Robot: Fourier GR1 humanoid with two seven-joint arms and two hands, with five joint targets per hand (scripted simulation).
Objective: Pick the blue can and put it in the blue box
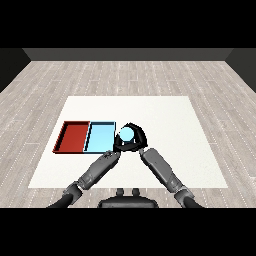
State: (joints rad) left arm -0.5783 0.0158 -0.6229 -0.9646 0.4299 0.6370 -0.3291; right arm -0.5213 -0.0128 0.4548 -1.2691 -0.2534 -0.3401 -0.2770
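You see two trays side by side on table [175, 150], left of centre: red tray [72, 136] leftmost, blue tray [100, 135] touching its right edge. Blue can [126, 134] just right of blue tray, outside it. Right hand [134, 142] curled round can. Left hand [111, 154] before blue tray's near right corner.

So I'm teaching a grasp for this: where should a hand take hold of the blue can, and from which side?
Round its side wall, from the right: the blue can stands upright beside the blue tray, as the right hand curls round it.
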